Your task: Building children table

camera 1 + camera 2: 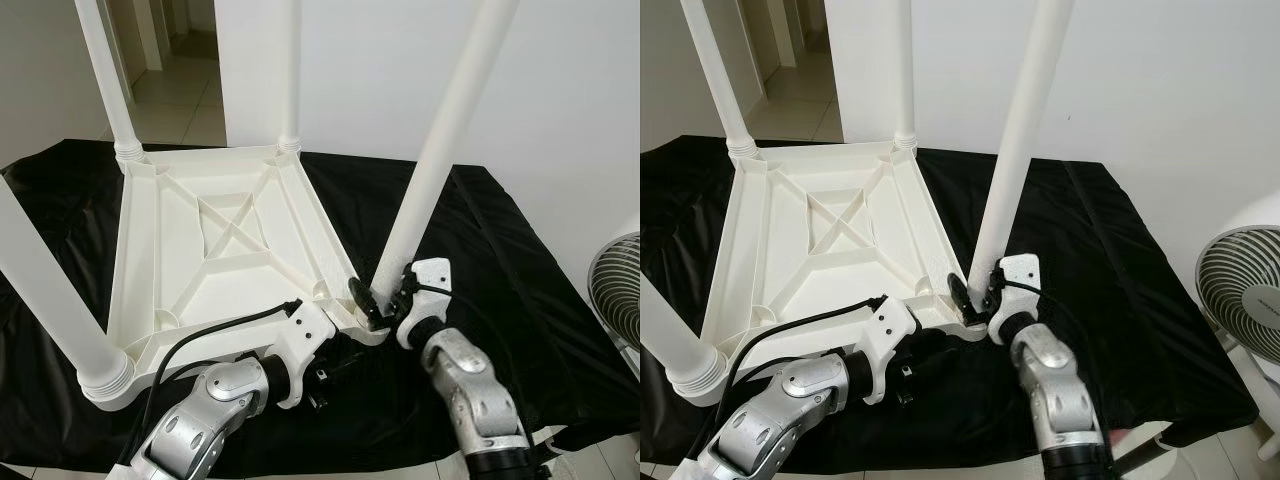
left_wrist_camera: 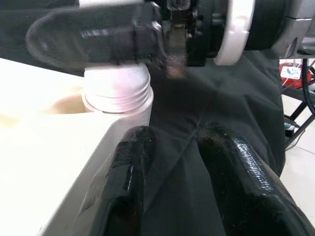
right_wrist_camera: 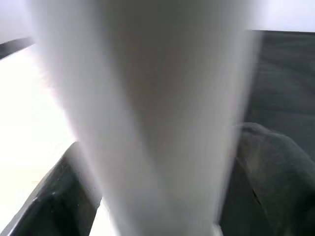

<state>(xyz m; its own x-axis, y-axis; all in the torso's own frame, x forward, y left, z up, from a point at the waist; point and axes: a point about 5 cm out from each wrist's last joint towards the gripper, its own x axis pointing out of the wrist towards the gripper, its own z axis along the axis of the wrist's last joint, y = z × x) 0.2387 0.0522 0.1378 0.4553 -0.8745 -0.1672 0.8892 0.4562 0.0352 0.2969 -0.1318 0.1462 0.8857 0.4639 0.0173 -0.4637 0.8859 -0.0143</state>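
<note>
A white plastic children's table (image 1: 220,250) lies upside down on a black cloth. Three white legs stand in its corners: far left (image 1: 105,70), far right (image 1: 288,70) and near left (image 1: 45,290). The fourth leg (image 1: 440,150) leans to the right, its threaded base (image 2: 117,91) at the near right corner. My right gripper (image 1: 378,300) is shut on that leg just above the base, with a finger (image 3: 270,167) on each side of it. My left gripper (image 2: 170,162) is low beside the same corner, open, with one finger (image 2: 130,182) along the table's edge and only cloth between the two.
The black cloth (image 1: 490,230) covers the low surface and drops off at the front and right edges. A white fan (image 1: 1240,290) stands on the floor to the right. A white wall is behind, and a tiled hallway (image 1: 185,100) opens at the back left.
</note>
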